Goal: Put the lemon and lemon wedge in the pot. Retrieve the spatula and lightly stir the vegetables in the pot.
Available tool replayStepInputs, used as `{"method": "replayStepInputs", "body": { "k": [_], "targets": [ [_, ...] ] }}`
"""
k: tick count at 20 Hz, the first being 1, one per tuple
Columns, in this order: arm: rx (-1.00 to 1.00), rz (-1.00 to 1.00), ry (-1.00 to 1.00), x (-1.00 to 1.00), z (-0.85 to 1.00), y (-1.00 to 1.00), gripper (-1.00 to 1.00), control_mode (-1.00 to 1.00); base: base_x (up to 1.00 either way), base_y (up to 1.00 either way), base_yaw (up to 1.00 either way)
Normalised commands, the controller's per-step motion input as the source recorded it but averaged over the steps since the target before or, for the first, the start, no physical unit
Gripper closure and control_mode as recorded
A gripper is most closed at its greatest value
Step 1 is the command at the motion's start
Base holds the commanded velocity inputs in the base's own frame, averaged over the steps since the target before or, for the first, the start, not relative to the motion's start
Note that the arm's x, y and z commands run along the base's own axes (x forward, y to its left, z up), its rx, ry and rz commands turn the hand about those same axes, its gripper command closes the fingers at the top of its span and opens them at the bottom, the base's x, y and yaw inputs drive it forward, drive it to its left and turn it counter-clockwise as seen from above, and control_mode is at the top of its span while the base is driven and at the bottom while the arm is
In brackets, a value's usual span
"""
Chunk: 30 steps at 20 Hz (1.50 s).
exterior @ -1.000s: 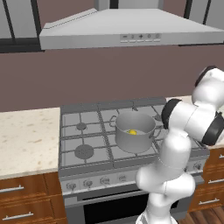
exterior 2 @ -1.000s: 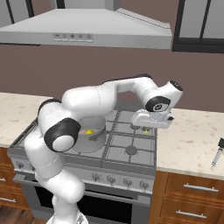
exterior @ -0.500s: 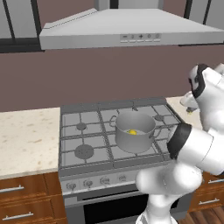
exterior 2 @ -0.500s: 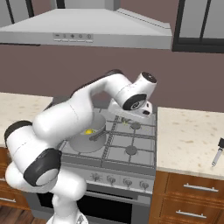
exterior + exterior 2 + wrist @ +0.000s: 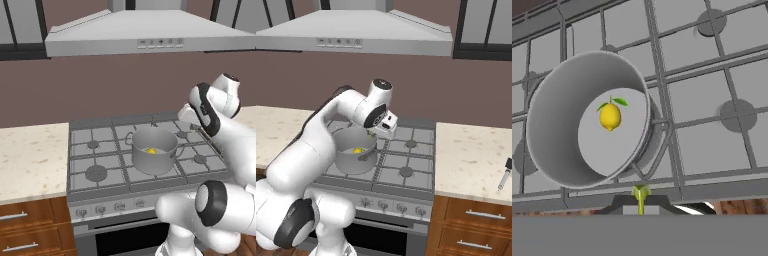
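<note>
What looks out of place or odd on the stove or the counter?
Nothing stands out. The pot stands upright on the stove with the lemon inside it, and nothing is spilled.

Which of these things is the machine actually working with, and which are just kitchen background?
Job: pot; lemon inside it; lemon wedge, seemingly pinched in the tool; dark utensil on the right counter, probably the spatula.
Background: stove; range hood; drawers.

Gas stove under range hood; possibly spatula on counter.
</note>
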Motion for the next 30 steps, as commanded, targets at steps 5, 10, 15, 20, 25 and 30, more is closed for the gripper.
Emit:
{"method": "replayStepInputs", "body": {
  "k": [5,10,15,20,25,30],
  "targets": [
    [-0.04,-0.28,0.26,0.17,0.0,0.76,1.0,-1.0,0.0,0.0,0.0],
    [0.0,-0.2,0.34,0.32,0.0,0.45,1.0,-1.0,0.0,0.0,0.0],
    [-0.01,-0.09,0.26,0.44,-0.28,0.13,1.0,-1.0,0.0,0.0,0.0],
    [-0.02,-0.08,0.09,0.36,-0.45,0.09,1.0,-1.0,0.0,0.0,0.0],
    [-0.03,-0.08,0.0,0.29,-0.43,0.05,1.0,-1.0,0.0,0.0,0.0],
    [-0.01,-0.09,0.0,0.11,-0.44,0.1,1.0,-1.0,0.0,0.0,0.0]
  ]
}}
